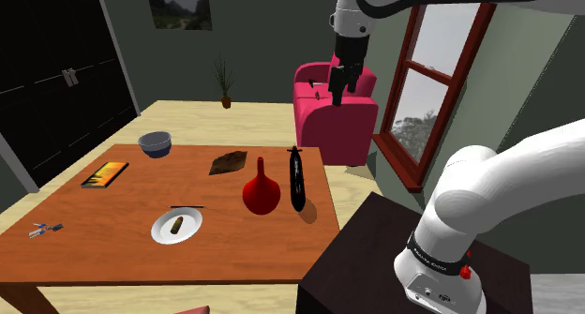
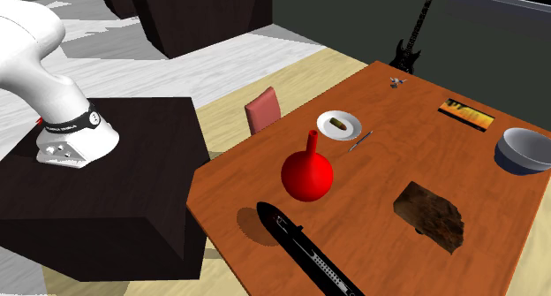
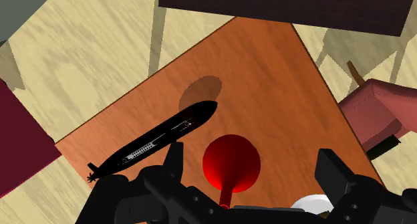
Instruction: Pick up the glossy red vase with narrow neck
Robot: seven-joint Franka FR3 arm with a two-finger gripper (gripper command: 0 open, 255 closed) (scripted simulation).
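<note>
Glossy red round-bodied vase with narrow neck stands upright on the orange-brown surface, just beside a long black submarine-shaped model. The all-black gripper hangs well above the vase. Its fingers are apart and empty, judged ready for a descent.

The black submarine model runs off the second exterior view's bottom edge, and the grey bowl is clipped at its right edge. Low left in the shoulder view, a metal object is too small to name. The red vase has its neck visible in all three views.
</note>
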